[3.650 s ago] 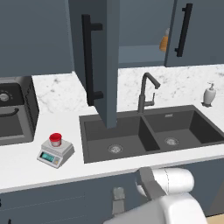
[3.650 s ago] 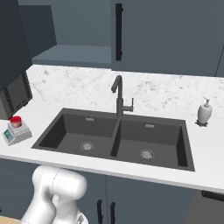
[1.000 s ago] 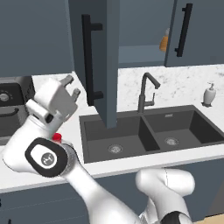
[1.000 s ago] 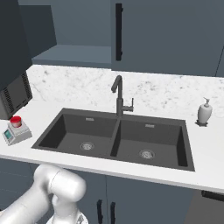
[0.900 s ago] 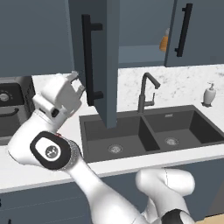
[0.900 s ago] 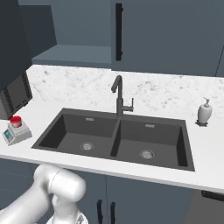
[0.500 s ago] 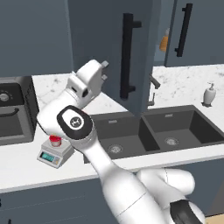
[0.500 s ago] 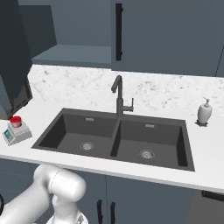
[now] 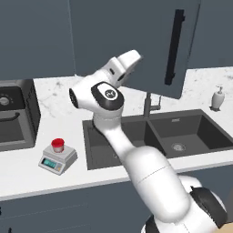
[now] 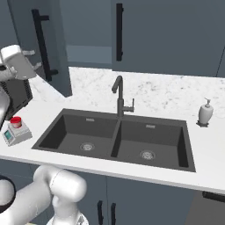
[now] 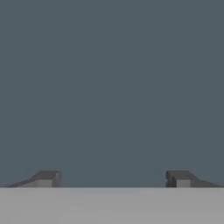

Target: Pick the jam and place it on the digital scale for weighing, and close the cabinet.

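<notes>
Nearest to you, on the front of the tabletop [image 9: 27, 177] left of the sink [image 9: 150, 136], the digital scale [image 9: 57, 159] carries the jam [image 9: 58, 145]: the red-lidded jar stands upright on the square top plate. From the right base view the same pair sits at the tabletop's left edge. Judgement: the weighing step is done; the step in hand is closing the cabinet.

Above the sink's left basin, the arm reaches up and back toward the cabinet door [image 9: 136, 41]. The gripper [image 11: 113, 178] has its finger tips standing well apart, with nothing between them, and faces flat blue-grey door panel close up. Whether the tips touch the panel you cannot tell.

The door hangs at an angle out over the sink, its black bar handle [image 9: 173, 47] to the right of the hand, so it is not yet shut. In the right base view the hand is by the door's lower part, near the handle.

Next move, as a judgement: keep the hand against the panel and push it toward the cabinet front until flush. Watch the faucet [image 10: 120, 97] below for elbow clearance.
</notes>
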